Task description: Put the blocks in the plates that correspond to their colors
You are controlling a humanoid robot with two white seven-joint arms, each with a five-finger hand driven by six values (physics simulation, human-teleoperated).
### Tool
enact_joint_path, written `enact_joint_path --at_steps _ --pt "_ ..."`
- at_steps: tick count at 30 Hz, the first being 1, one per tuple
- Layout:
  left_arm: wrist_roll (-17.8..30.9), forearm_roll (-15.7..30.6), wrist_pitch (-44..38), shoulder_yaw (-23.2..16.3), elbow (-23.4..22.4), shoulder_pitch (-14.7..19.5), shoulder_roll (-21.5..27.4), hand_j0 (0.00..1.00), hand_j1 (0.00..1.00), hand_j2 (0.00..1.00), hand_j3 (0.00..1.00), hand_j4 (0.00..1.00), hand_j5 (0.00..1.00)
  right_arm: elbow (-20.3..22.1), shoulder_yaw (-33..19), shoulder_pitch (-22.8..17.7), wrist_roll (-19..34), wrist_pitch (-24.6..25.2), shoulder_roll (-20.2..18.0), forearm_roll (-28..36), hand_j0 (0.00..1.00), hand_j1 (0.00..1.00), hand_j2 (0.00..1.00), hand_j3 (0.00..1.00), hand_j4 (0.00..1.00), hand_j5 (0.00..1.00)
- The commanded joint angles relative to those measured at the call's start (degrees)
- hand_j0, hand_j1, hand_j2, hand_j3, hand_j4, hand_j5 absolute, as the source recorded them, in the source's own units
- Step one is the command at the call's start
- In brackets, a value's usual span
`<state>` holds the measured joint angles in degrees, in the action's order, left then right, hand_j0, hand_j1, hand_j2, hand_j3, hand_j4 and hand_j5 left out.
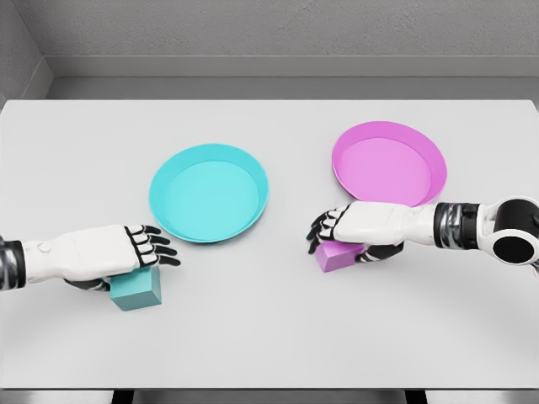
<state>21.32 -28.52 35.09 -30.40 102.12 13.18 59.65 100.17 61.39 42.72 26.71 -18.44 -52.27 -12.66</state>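
Closest to the viewer, a teal block [137, 288] sits on the white bench [269, 337], under the open left hand [126, 252], just below the teal plate [209, 192]. Right of that plate, the right hand [358, 229] reaches around a pink block [337, 256] beside the pink plate [389, 162].

On the flat white table [269, 337], the round shallow cyan plate [209, 192] sits left of centre and the round shallow pink plate [388, 163] sits right and farther back; a bare strip of tabletop runs between them, wide enough for a hand to pass. The near edge, far-left corner and far edge are open surface. The small cyan cube [136, 287] lies just near of the cyan plate, the small pink cube [339, 255] just near of the pink plate's rim.
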Motion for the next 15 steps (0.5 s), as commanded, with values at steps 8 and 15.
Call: enact_joint_path --at_steps 8,15 --pt "0.0 2.9 -0.1 -0.1 0.0 -0.4 0.2 1.0 1.0 1.0 1.0 1.0 1.0 0.3 -0.2 0.3 0.9 0.1 -0.1 -0.1 0.62 0.62 0.62 0.62 0.62 0.62" --pt "0.7 2.9 -0.1 -0.2 -0.1 -0.4 0.1 0.9 0.9 0.9 0.9 0.9 0.9 0.3 -0.7 1.4 0.8 0.2 0.1 0.0 0.6 0.6 0.6 0.6 0.6 0.6"
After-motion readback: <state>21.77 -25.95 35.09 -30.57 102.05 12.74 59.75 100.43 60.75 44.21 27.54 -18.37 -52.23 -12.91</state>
